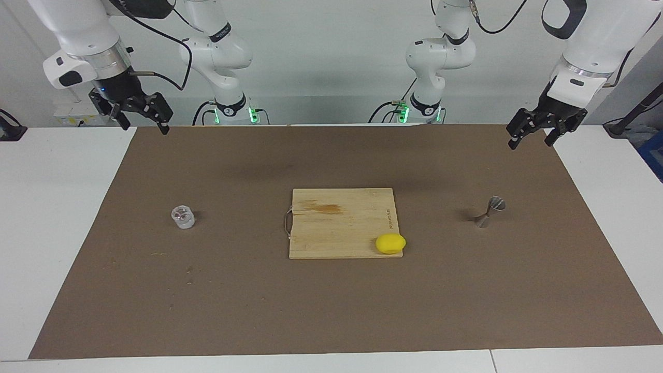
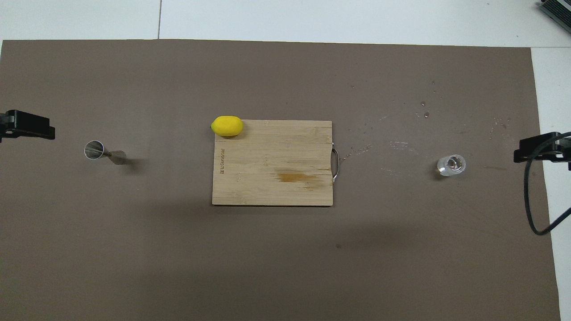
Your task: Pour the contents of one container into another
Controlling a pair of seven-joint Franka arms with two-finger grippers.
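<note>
The counter (image 1: 62, 217) is being covered almost fully by a brown mat (image 1: 331, 311). A wooden cutting board (image 1: 336, 228) is being seen at mat centre in the facing view, with its wire handle at its 9 o'clock edge. A yellow lemon (image 1: 390, 243) is being carried on the board's 5 o'clock corner, slightly overhanging the edge.

The left pincer (image 1: 532, 135) is being held up in the air over the mat corner at 1 o'clock, fingers apart, nothing gripped. The right pincer (image 1: 141, 120) is being held up over the mat corner at 11 o'clock, fingers apart, nothing gripped. Both arms are waiting.

The clear glass cup (image 1: 183, 217) is being seen upright on the mat at 9 o'clock from the board, well apart from it. The metal jigger (image 1: 489, 211) is being seen upright on the mat at 3 o'clock from the board, well apart from it. Neither is being touched.
</note>
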